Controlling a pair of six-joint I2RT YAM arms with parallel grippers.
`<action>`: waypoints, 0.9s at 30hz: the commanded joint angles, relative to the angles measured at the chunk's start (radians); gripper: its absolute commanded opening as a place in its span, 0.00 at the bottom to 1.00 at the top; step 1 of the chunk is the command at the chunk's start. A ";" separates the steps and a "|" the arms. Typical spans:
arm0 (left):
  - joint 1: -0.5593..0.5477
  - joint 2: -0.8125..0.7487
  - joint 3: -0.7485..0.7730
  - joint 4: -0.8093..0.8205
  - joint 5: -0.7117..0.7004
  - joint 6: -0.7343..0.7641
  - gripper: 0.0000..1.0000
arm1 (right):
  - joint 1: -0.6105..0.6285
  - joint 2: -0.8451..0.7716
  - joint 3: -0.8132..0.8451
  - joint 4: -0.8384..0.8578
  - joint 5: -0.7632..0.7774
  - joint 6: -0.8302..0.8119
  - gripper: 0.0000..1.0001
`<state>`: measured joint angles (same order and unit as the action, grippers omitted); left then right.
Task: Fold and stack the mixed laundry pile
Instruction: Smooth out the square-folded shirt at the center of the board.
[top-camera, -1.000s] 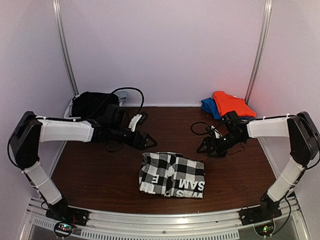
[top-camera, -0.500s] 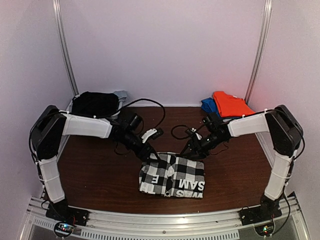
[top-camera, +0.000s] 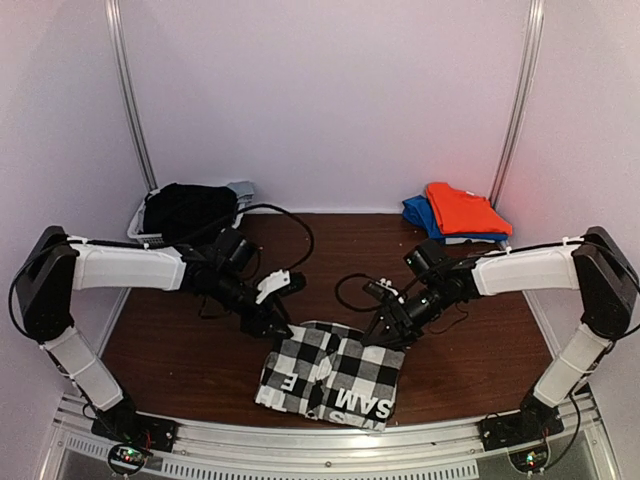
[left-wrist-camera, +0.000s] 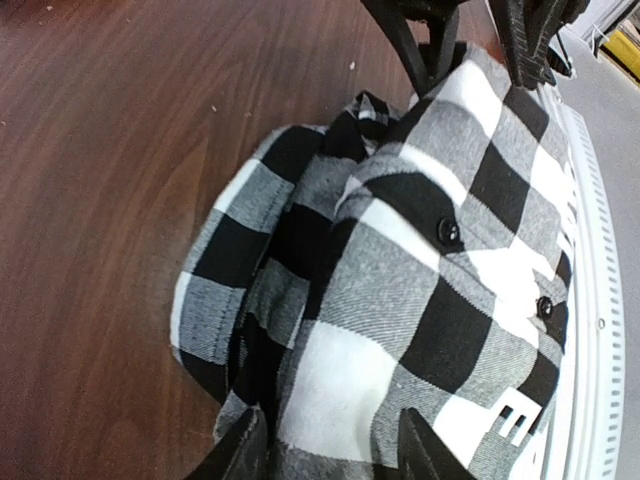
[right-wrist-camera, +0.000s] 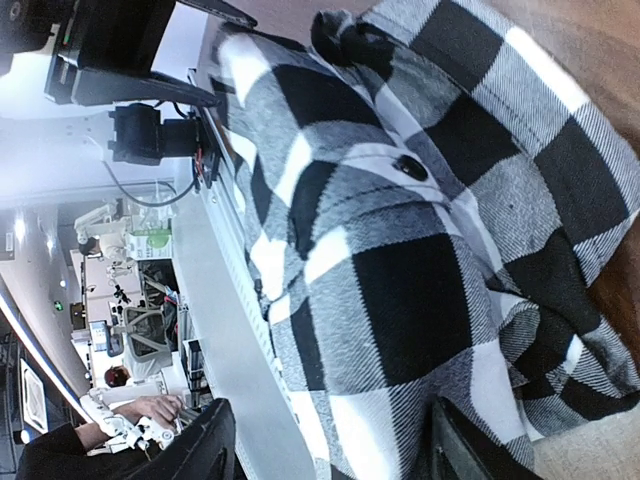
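At ten o'clock on the worktop (top-camera: 180, 340), a plain black garment (top-camera: 185, 210) lies heaped in a white slatted basket (top-camera: 136, 228), close beside the left arm.

The left pincer (top-camera: 272, 322) sits at the far-left corner of the black-and-white checked shirt (top-camera: 335, 375). From it the shirt's body lies toward four o'clock. In the left wrist view its fingers stand part-spread astride the bunched edge, with cloth filling the gap; I cannot tell whether they bite.

The shirt is at six o'clock, near the front edge. It is folded into a rough rectangle whose long axis runs about nine to three, the right end dipping toward four. It looks thick and soft, with a buttoned front, lettering along the near side and a rumpled far edge.

The right pincer (top-camera: 385, 330) is at the far-right corner, the shirt toward seven o'clock from it. It also straddles a fold, its grip unclear. Each arm is about equally near its own corner, so the next move probably needs both together.

At one o'clock a folded orange-red garment (top-camera: 460, 207) rests on a blue one (top-camera: 413, 212).
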<state>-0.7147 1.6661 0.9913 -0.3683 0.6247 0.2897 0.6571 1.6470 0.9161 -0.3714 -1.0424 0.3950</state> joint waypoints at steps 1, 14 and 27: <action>-0.018 -0.101 0.037 0.030 -0.049 0.083 0.48 | -0.070 -0.050 0.015 0.050 -0.063 0.069 0.66; -0.114 0.077 0.191 0.016 -0.051 0.140 0.54 | -0.095 0.267 0.292 0.145 -0.079 0.213 0.38; -0.118 0.200 0.242 -0.060 -0.011 0.172 0.52 | -0.030 0.466 0.301 0.051 -0.061 0.137 0.27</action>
<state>-0.8284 1.8484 1.2087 -0.3977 0.5888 0.4351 0.6312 2.0815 1.2076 -0.2676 -1.1240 0.5835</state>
